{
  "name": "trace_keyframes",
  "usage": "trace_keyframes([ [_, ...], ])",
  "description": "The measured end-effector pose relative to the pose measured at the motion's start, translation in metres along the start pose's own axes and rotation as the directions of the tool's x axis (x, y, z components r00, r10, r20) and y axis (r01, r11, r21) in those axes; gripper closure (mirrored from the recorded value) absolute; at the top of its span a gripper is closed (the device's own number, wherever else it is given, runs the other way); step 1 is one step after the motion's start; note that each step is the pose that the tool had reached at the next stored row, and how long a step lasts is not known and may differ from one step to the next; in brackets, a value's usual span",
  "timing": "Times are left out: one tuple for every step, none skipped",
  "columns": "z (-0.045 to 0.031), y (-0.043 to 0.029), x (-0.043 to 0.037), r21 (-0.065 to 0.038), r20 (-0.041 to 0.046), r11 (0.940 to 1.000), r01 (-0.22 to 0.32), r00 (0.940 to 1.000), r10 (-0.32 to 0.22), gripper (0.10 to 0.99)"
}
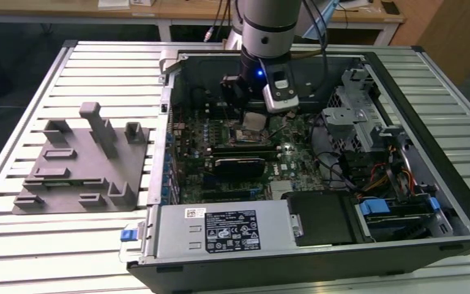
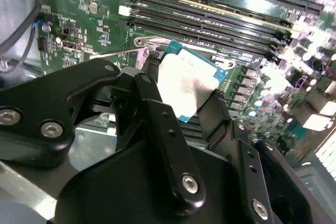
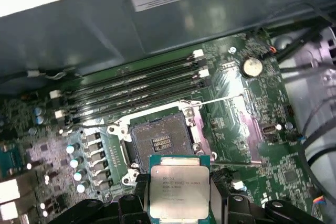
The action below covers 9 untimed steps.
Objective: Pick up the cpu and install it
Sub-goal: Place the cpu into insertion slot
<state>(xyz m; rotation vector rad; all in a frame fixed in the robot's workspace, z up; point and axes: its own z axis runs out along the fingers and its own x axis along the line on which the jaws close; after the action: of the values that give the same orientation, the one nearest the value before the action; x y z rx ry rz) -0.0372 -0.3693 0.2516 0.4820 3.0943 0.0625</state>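
Arm (image 1: 266, 24) hangs vertical inside the open case (image 1: 431, 202), wrist pointing straight down at the board (image 1: 296, 160). Its gripper (image 2: 184, 98) has jaws clamped on the cpu (image 2: 186, 82), held level close above the empty socket (image 3: 160, 142), not yet seated.

The cpu (image 3: 179, 191) hangs above the socket (image 3: 160, 141) inside the case (image 1: 300, 269); the fixture (image 1: 80, 165) lies beside the case.

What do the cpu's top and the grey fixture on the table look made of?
The cpu: pale silvery metal lid, satin finish, catching light in both wrist views, over a green board edge. The grey fixture: probably matte plastic, from its uniform dull grey without glints, though painted metal cannot be ruled out.
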Motion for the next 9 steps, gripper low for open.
trace_keyframes([
  [0.0, 0.0, 0.0, 0.0, 0.0006, 0.9999, -0.014, 0.9999, 0.014, 0.541],
  [0.0, 0.0, 0.0, 0.0, 0.0012, 0.9996, -0.03, 0.9996, 0.03, 0.541],
  [0.0, 0.0, 0.0, 0.0, 0.0017, 0.9991, -0.042, 0.9991, 0.042, 0.541],
  [0.0, 0.0, 0.0, 0.0, 0.0021, 0.9987, -0.051, 0.9987, 0.051, 0.541],
  [0.0, 0.0, 0.0, 0.0, 0.0024, 0.9983, -0.059, 0.9982, 0.059, 0.541],
  [0.0, 0.0, 0.0, 0.0, 0.0028, 0.9977, -0.068, 0.9977, 0.068, 0.541],
  [0.0, 0.0, 0.0, 0.0, 0.0032, 0.9971, -0.076, 0.9971, 0.076, 0.541],
  [0.0, 0.0, 0.0, 0.0, 0.0035, 0.9964, -0.085, 0.9963, 0.085, 0.541],
  [0.0, 0.0, 0.0, 0.0, 0.0039, 0.9956, -0.094, 0.9956, 0.094, 0.541],
])
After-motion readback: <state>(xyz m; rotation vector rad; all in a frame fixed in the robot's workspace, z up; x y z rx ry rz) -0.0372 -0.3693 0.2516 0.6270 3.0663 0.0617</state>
